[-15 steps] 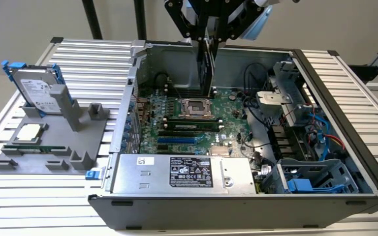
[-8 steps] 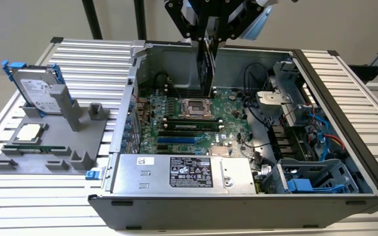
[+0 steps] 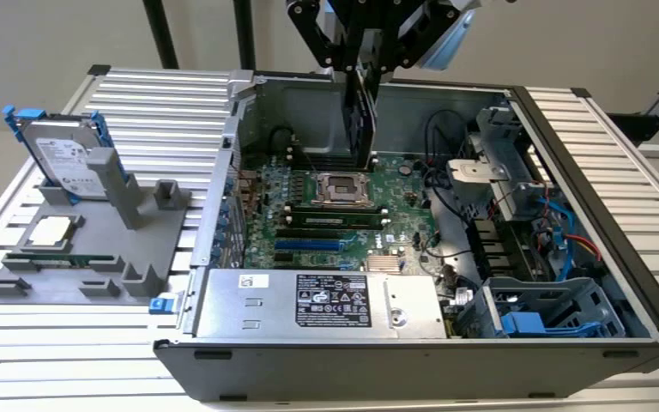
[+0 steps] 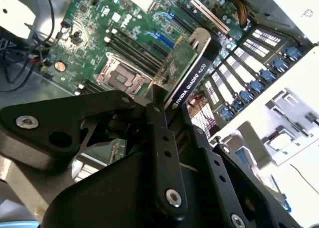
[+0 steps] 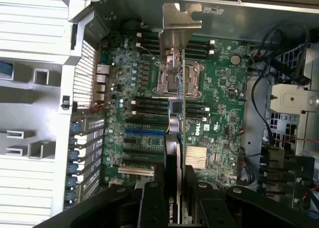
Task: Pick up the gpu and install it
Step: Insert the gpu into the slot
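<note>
gpu is held on edge above the motherboard inside the open case, clamped along its upper edge by the gripper; it is judged light, stiff but fragile, best gripped across board and cooler

Gripper noted at 12 o'clock in the exterior view, directed straight down toward 6 o'clock. Black linkage arms are spread to roughly 10 and 2 o'clock above the fingers. In both wrist views, two black perforated fingers are seen drawn close together. They are clamped on one edge of the gpu, which is held edge-on.
</note>
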`<state>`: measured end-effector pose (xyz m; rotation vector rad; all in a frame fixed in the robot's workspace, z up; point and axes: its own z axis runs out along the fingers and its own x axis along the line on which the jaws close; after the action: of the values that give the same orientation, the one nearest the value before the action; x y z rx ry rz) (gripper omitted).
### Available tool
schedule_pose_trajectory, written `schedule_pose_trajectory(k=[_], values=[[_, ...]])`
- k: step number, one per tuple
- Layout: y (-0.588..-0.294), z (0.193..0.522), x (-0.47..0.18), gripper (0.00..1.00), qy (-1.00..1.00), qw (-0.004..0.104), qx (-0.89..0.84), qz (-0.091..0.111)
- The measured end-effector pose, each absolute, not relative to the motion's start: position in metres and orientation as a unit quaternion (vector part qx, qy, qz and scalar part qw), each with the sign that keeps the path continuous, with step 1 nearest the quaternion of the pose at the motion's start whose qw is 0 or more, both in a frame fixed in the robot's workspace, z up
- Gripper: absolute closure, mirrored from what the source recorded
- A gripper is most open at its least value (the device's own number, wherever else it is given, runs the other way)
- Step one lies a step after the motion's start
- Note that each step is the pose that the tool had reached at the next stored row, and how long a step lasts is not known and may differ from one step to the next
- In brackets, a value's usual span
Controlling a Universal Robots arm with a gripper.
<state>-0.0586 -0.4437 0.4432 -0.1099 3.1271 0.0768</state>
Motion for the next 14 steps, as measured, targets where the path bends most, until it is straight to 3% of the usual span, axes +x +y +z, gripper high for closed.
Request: schedule_pose_trajectory(k=[14], values=[[-0.4437, 0.4432, -0.0586, 1.00, 0.998, 0.005, -0.061, 0.025]])
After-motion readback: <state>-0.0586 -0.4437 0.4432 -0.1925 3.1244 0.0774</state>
